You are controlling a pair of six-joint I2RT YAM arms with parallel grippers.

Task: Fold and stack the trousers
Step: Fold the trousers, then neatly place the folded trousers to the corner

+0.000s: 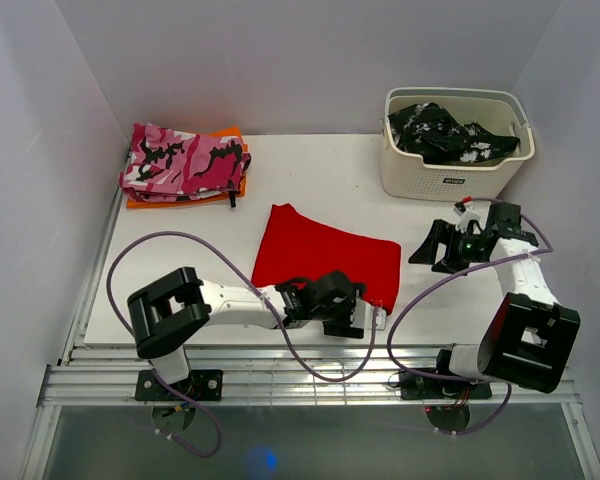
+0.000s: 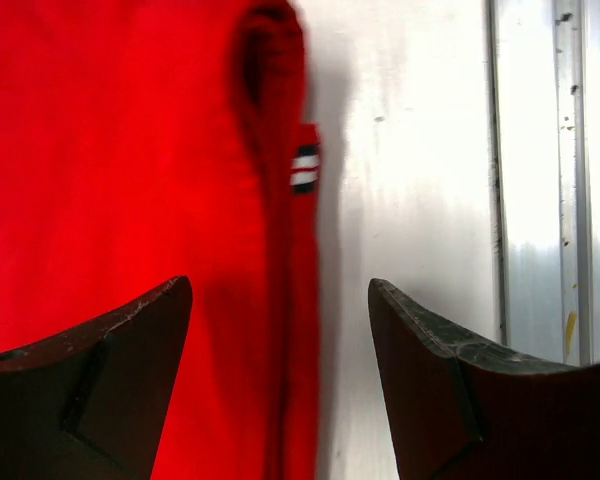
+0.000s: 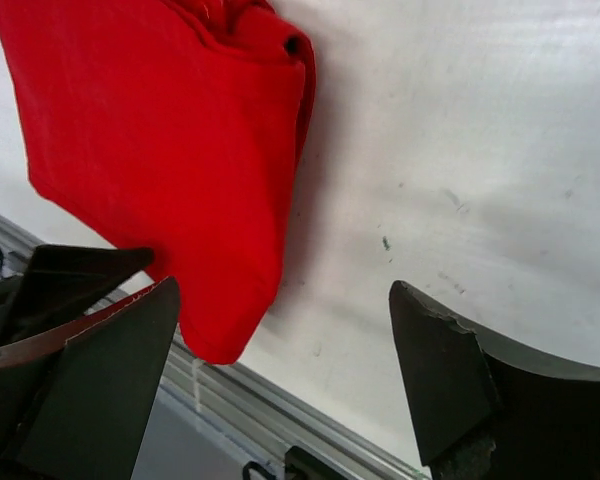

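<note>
The white surface carries the red trousers as a flat folded slab. It lies directly beneath the left jaws and off to the left of the right jaws. Far beyond the left jaws sits a pile of camouflage clothing, and beyond the right jaws a basket of dark laundry.

The fold looks laid down, so the step in hand is probably one more fold or the carry to the pile (I can't tell which). Either way, each grip should bite through every layer at the thick rolled edge. Both arms should then lift together, or the layers will slide apart.

The left jaws are spread wide and hold nothing. The rolled edge, with its small striped tab, runs ahead through the gap, red under one jaw and bare surface under the other. The right jaws are equally wide and empty, with the trousers' near corner ahead of one jaw.
</note>
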